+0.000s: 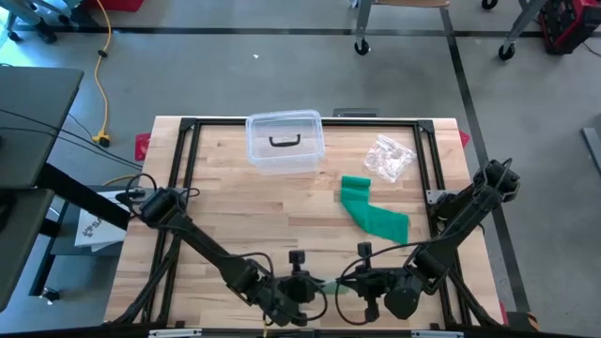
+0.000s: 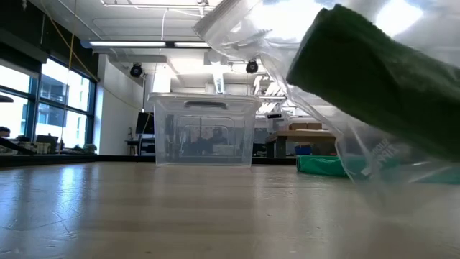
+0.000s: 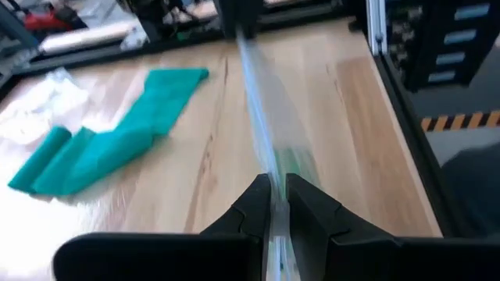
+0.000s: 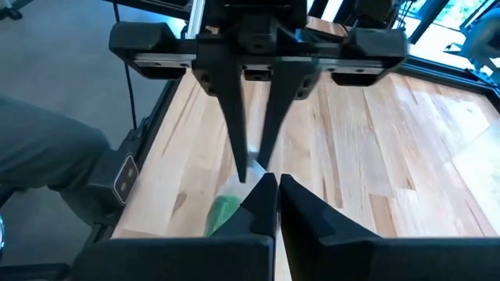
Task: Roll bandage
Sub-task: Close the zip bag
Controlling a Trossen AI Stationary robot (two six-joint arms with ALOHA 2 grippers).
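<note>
**Both grippers pinched on one clear bag**

Left gripper (image 3: 272,204) and right gripper (image 4: 271,190) nearly closed on a clear plastic bag (image 3: 269,133) holding a green roll (image 2: 374,79), at the table's (image 1: 235,211) near edge. Farther back: loose green bandage (image 1: 372,212), clear lidded box (image 1: 285,141), crumpled wrapper (image 1: 389,158).

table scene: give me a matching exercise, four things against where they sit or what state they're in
Things:
1. clear plastic lidded box
2. unrolled green bandage strip
3. crumpled clear plastic wrapper
4. clear plastic bag with a green roll inside

Places or states:
A. pinched between the left gripper and the right gripper, off the wooden table
B. lying flat, right of centre
C. far edge, middle
D. far right, beside the bandage strip

Pairs: 1-C, 2-B, 3-D, 4-A
</note>
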